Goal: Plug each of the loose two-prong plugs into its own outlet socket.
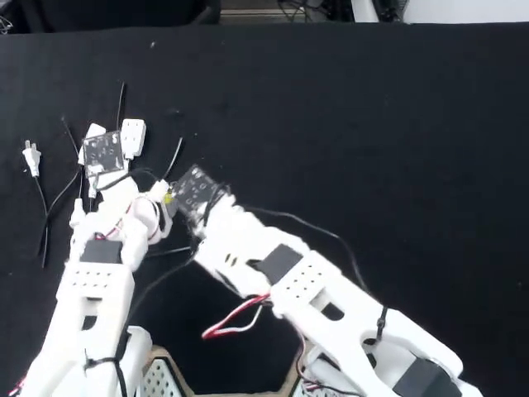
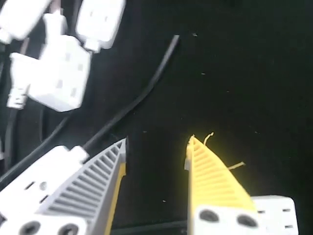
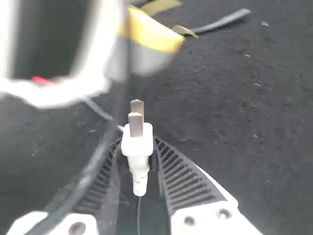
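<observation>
The plug [image 3: 137,133] was clamped prongs-out in the right gripper [image 3: 137,145], low over the left half of the table [image 1: 372,124]. The left gripper [image 2: 156,147] hung open and empty just beside it. White sockets [image 2: 58,73] lay nearby, and a second plug [image 1: 31,157] lay by the table's left edge.

The left arm [image 1: 91,289] and right arm [image 1: 331,306] are cut off at the table's [image 1: 372,124] near edge. The plug [image 1: 31,157] by its left edge is too small to count prongs. The right wrist view blurs the left arm [image 3: 105,49]; the left wrist view crops several sockets [image 2: 100,19].
</observation>
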